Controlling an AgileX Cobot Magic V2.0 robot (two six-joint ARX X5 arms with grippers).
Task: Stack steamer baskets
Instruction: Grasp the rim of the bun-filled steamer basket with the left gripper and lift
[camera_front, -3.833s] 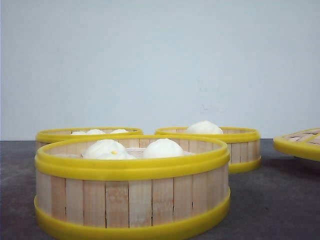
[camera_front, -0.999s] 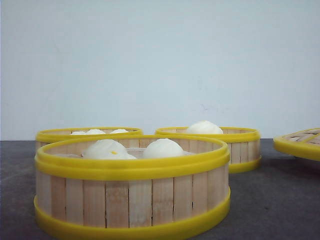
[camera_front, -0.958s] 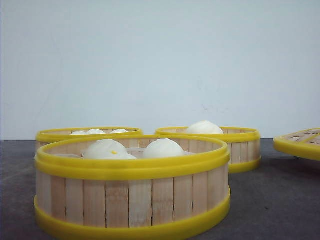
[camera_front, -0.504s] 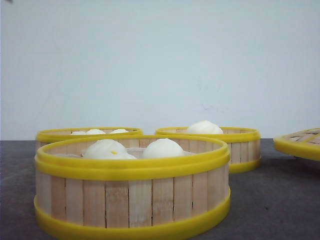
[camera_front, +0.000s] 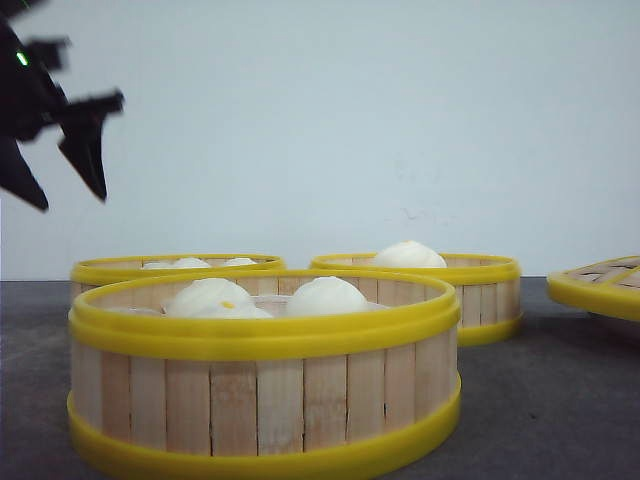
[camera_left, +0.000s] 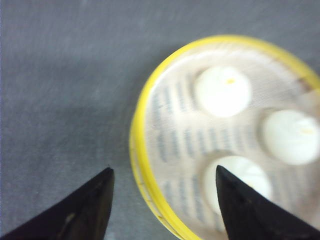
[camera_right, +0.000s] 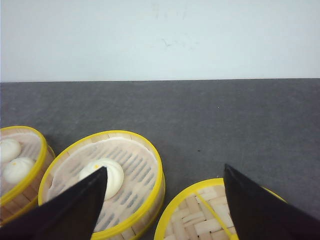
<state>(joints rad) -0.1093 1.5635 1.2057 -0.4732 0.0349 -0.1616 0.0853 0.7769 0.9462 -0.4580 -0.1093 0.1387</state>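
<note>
Steamer baskets (camera_front: 265, 375) sit unstacked on my desk (camera_front: 540, 400) — one near, two behind. My left fingers (camera_front: 62, 175) hang wide open, holding nothing, above the back-left basket (camera_left: 225, 135); right fingers (camera_right: 165, 210) wide open too — empty.

Lab bench, bare wall (camera_front: 350, 120), grey tabletop (camera_front: 540, 400)

The near steamer basket (camera_front: 265, 375) fills the front of the grey table (camera_front: 540, 400), with two more baskets close behind it at eleven o'clock (camera_front: 175, 268) and one o'clock (camera_front: 440, 290), only a narrow gap between those two. At three o'clock lies the woven lid (camera_front: 600, 285), with a bare strip of table between it and the baskets. The air above every rim is free, except high at ten o'clock, where the left gripper (camera_front: 60, 175) hangs with its jaws spread.
</note>
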